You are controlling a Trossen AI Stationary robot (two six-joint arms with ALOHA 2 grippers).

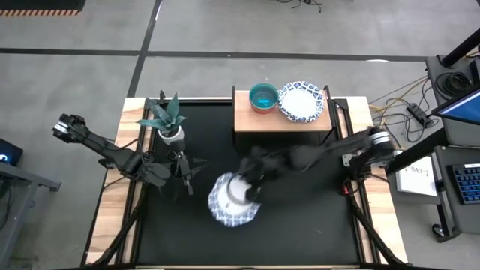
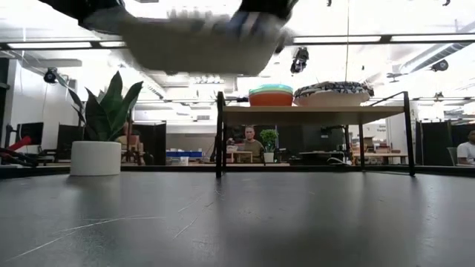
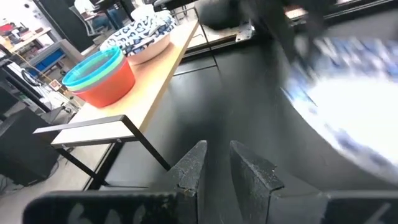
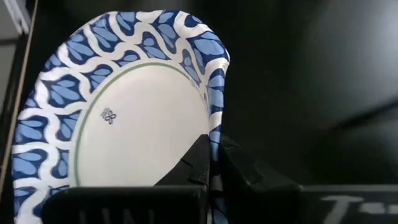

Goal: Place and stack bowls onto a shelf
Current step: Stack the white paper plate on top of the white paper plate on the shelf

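Note:
My right gripper is shut on a wide white bowl with a blue patterned rim, held over the middle of the table; in the low view the bowl is high above the tabletop. The light-wood shelf stands at the far centre on thin dark legs. On it a stack of small bowls, red at the bottom and teal on top, sits beside stacked white-and-blue bowls. My left gripper is empty with a narrow gap between its fingers, low at the left near the plant. My right gripper pinches the bowl's scalloped rim between its two fingers, one finger inside the bowl and one outside. The arm reaches it from the table's right side. The bowl is lifted clear of the table, its opening facing up.
A white pot with a green spiky plant stands at the far left of the black tabletop. The shelf's dark legs rise from the table. People sit in the room beyond the table.

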